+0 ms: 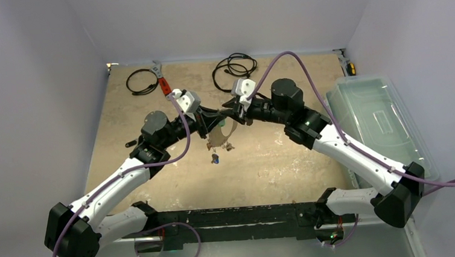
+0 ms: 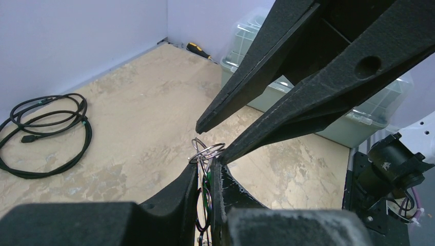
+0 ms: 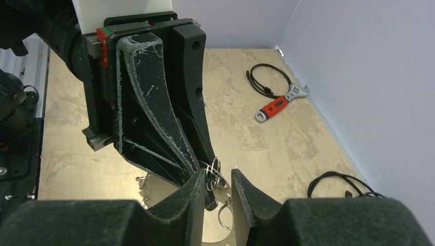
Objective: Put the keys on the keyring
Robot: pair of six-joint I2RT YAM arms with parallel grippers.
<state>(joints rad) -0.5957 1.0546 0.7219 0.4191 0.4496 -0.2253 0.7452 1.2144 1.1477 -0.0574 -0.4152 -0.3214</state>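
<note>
Left gripper (image 2: 206,166): fingers pressed together, pinching a small bunch of thin wire loops (image 2: 206,151) that stick out just above its tips; something green shows in the narrow slot between the fingers, too cramped to name

Right gripper (image 3: 214,179): fingers partly spread, meeting the left gripper tip to tip; the wire loops sit in the gap between its fingers, close against one of them, and nothing is clamped

Keyring (image 3: 212,237): flat silvery metal, held off the table (image 1: 276,161) under the two grippers, over the middle and somewhat toward the far edge; mostly in view below the gripper tips

Keys (image 1: 215,159): small, tagged, showing just below the keyring in the top view, one tag blue; whether they hang or lie on the table cannot be told

Wrench (image 3: 277,106): red handle, lying near the far edge, left of the middle

Cables (image 2: 46,133): two black coils near the far edge, apart from each other

Bin (image 1: 382,124): clear plastic, along the right edge

Screwdriver (image 2: 197,49): yellow and black handle, at the far right corner
</note>
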